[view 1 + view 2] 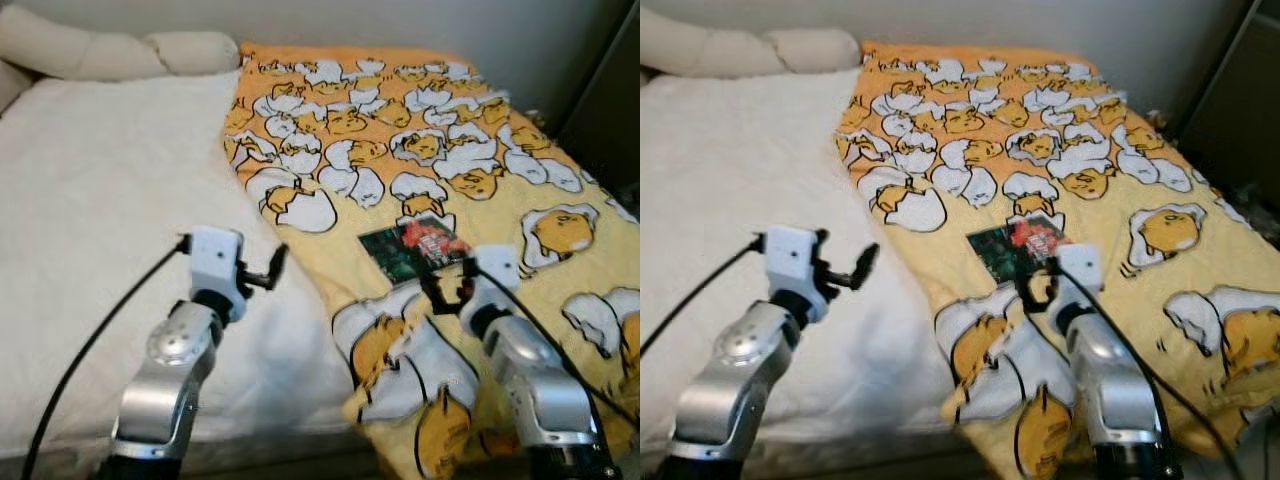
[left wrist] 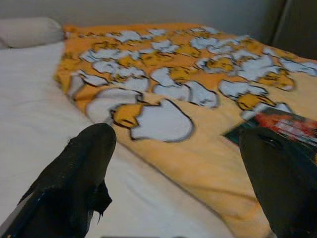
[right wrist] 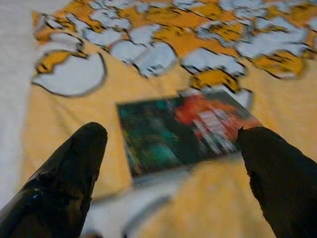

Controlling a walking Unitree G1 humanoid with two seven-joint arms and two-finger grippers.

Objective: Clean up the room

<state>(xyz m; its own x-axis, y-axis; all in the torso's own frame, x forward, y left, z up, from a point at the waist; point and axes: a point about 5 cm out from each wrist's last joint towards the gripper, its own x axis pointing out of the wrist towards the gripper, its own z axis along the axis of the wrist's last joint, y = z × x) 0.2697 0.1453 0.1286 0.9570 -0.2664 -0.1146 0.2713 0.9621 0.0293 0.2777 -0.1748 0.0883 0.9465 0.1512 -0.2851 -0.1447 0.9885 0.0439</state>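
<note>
Right gripper (image 3: 171,148) is hovering, fingers spread, near the flat book (image 1: 412,247) on the blanket (image 1: 480,140); looking thin, stiff, light — pinching its near edge suits.

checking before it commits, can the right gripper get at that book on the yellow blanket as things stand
Probably yes. The right gripper hangs just short of the book, fingers spread but narrower than it. The book lies flat on the yellow blanket with nothing between them.

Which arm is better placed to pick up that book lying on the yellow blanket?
Right. The right end effector hangs open directly before the book, fingers pointing toward it. The left end effector sits over the white sheet, off to the side.
</note>
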